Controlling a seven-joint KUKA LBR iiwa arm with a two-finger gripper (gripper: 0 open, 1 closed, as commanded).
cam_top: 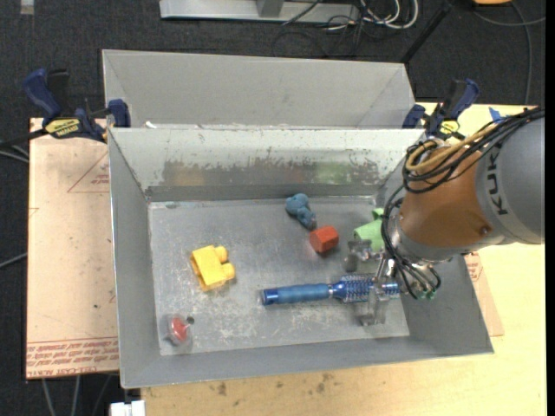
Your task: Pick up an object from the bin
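My gripper [364,284] is low in the bin's right front part, open. One fingertip [356,252] stands behind and the other [371,315] in front of the ribbed head end of a blue brush-like tool [299,295], which lies flat with its handle pointing left. The fingers straddle that end without closing on it. An orange-red cube [324,240] sits just left of the rear finger. A light green piece [369,230] lies partly hidden under the arm's orange cover.
A blue-grey lump [300,210] lies near the back wall. A yellow block [212,266] rests at the left middle. A small red thing in clear wrap [179,329] sits at the front left corner. The arm covers the bin's right side.
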